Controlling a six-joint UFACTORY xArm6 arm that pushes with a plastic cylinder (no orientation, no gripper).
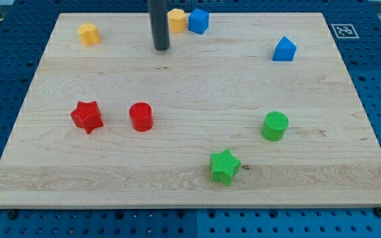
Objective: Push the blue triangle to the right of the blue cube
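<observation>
camera view | no pincer, my tip (161,47) touches nothing | blue triangle (284,49) apparently right of blue cube (198,21)

The rod (159,23) is cut off by the view's top edge, so only its lower length down to my tip (161,48) is seen. At about 1 o'clock from my tip, a yellow block (176,20) is in clear view just right of the rod, and its shape is a hexagonal prism. The fiducial marker (344,30) at 3 o'clock off the desk (190,172) is too small to be read.
</observation>
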